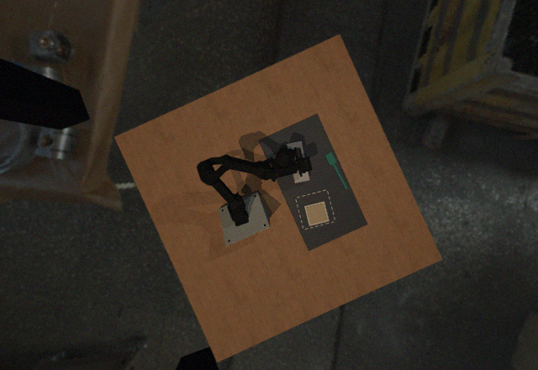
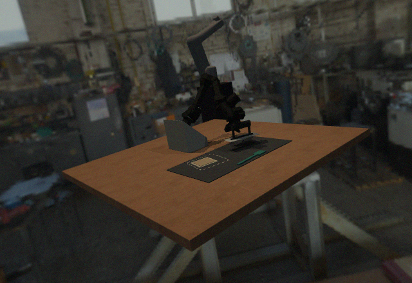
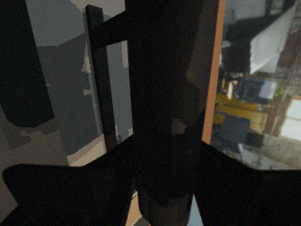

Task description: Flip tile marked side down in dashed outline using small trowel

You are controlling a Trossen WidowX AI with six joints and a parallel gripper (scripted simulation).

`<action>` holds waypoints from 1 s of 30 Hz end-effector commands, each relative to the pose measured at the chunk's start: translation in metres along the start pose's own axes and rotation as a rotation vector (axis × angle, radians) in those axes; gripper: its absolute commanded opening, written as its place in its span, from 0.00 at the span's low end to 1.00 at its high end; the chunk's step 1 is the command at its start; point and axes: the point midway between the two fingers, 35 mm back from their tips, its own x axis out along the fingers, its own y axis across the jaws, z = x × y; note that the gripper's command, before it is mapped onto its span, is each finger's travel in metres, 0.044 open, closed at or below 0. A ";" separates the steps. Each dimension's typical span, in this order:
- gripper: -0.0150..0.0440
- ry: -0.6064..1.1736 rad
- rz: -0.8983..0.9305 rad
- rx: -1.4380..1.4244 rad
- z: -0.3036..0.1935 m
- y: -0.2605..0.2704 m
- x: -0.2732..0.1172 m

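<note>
The tan tile point(image 1: 316, 214) point(image 2: 204, 161) lies flat inside the dashed outline point(image 1: 303, 229), towards one edge. A paler line runs near its border; whether its marked side is up I cannot tell. My gripper point(image 1: 300, 163) point(image 2: 237, 127) point(image 3: 162, 135) is shut on the thick black handle of the trowel. The trowel's long pale blade point(image 1: 302, 177) point(image 2: 254, 135) point(image 3: 71, 94) is held roughly level, a little above the mat point(image 1: 343, 218) point(image 2: 206, 175), away from the tile. The arm hides the blade's middle in the top view.
A green flat-bladed tool point(image 1: 340, 177) point(image 2: 248, 158) lies on the mat along its far long edge from the base. The grey wedge-shaped base point(image 1: 250, 227) point(image 2: 181, 138) stands on the wooden table point(image 1: 356, 266) point(image 2: 132, 186) beside the mat.
</note>
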 end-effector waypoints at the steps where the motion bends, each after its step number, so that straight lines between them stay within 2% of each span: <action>1: 0.25 0.010 -0.018 0.014 0.017 0.012 -0.007; 12: 0.25 0.005 -0.038 0.034 0.054 0.046 -0.026; 30: 0.25 0.007 -0.035 0.036 0.055 0.058 -0.012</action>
